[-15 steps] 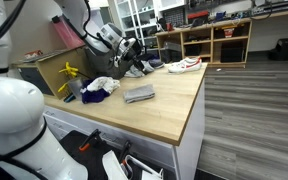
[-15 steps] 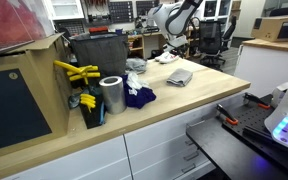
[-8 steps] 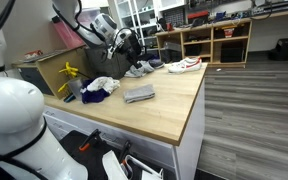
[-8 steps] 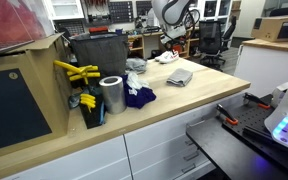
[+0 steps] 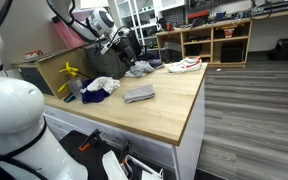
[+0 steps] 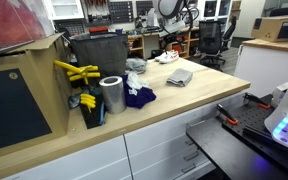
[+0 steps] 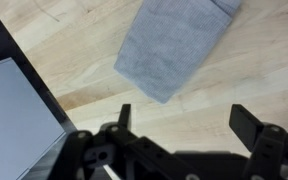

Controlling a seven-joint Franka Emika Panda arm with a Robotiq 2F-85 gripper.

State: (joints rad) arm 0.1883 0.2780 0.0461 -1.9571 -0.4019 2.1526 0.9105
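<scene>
The room is a robotics lab or workshop. A long workbench (image 6: 199, 95) with a wood top and white drawers fills the middle, and a robot arm (image 5: 81, 18) reaches over its far end. Yellow-handled tools (image 6: 74, 72) and a metal can (image 6: 111, 95) stand at the bench's near end. Behind the bench run open wooden cubby shelves (image 5: 216, 42) and stocked racks (image 6: 109, 10). An office chair (image 6: 206, 42) sits beyond it, lit equipment (image 6: 284, 125) stands beside it, and grey plank flooring (image 5: 254, 110) surrounds it.

Your wrist view cuts the cloth (image 7: 174, 45) off at the top edge and a grey slab (image 7: 14, 110) at the left. The gripper (image 7: 184, 128) body blurs dark below. In both exterior views its jaws are too small to tell.
</scene>
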